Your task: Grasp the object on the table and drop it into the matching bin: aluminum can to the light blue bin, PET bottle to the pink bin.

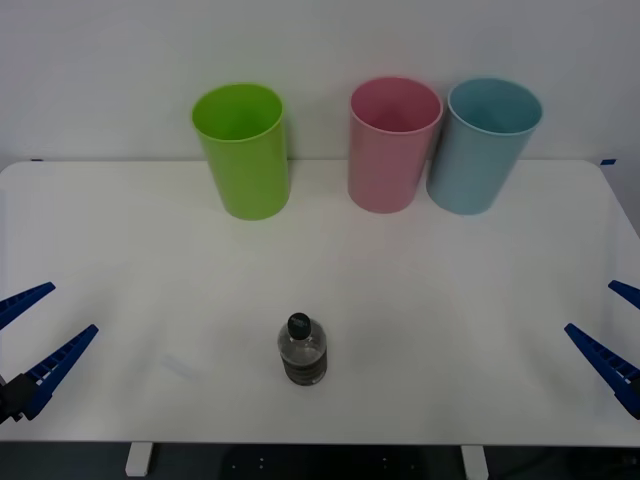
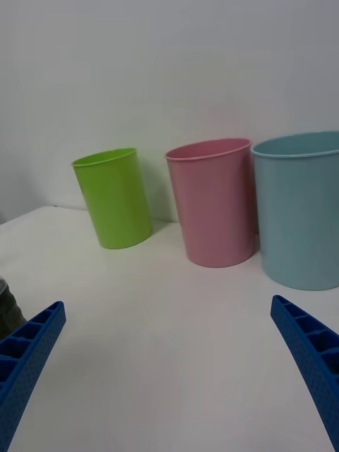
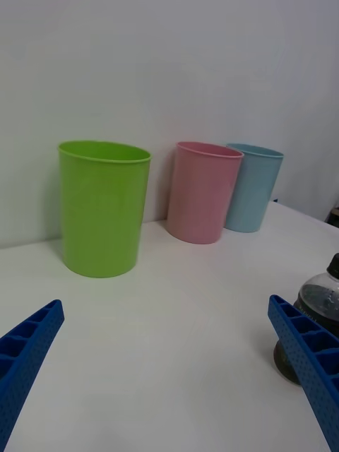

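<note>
The PET bottle (image 1: 303, 352), small and clear with a black cap and dark lower body, stands upright near the front middle of the white table (image 1: 450, 300). At the back stand the pink bin (image 1: 392, 145) and, to its right, the light blue bin (image 1: 485, 145). My left gripper (image 1: 40, 335) is open at the table's front left, far from the bottle. My right gripper (image 1: 612, 325) is open at the front right. In the left wrist view the bottle (image 3: 325, 296) sits partly behind one finger. In the right wrist view a sliver of the bottle (image 2: 7, 304) shows.
A lime green bin (image 1: 243, 150) stands at the back left, apart from the pink bin. The wrist views show the same row: green bin (image 3: 102, 208), pink bin (image 3: 205, 191), light blue bin (image 3: 253, 187). A white wall rises behind the table.
</note>
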Controlling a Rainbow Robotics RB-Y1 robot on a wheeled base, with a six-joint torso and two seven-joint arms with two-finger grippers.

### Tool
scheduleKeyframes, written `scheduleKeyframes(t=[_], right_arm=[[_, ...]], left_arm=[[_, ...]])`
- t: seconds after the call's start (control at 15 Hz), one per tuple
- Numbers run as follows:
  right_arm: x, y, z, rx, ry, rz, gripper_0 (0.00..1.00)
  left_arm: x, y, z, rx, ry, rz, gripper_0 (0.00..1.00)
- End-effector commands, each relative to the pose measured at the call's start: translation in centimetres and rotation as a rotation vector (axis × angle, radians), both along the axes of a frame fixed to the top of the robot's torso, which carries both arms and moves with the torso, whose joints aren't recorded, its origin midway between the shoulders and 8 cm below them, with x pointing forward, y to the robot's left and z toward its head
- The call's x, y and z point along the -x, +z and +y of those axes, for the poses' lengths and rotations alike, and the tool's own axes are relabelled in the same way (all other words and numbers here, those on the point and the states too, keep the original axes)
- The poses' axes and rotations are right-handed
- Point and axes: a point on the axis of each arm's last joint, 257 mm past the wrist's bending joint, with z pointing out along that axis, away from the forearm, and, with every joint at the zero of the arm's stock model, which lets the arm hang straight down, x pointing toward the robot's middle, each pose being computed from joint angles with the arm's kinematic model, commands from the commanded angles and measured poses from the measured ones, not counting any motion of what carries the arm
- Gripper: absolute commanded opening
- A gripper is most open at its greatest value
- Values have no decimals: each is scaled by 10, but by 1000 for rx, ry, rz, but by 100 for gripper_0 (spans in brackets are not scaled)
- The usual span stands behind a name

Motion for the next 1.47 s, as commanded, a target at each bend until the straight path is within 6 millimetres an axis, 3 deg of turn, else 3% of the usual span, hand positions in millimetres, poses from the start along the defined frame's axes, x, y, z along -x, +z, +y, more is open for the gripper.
scheduleKeyframes(t=[0.07, 0.4, 0.67, 1.0, 1.47], right_arm=[[0, 0, 0, 0, 0, 0, 100], [4, 3, 14, -36, 15, -12, 100], [10, -4, 41, -21, 98, -12, 100], [22, -34, 80, 39, 248, 14, 100], [10, -71, 124, 166, 347, -81, 100]], left_arm=[[0, 0, 0, 0, 0, 0, 100], [0, 0, 0, 0, 0, 0, 100], [0, 0, 0, 0, 0, 0, 100], [0, 0, 0, 0, 0, 0, 100], [0, 0, 0, 0, 0, 0, 100]])
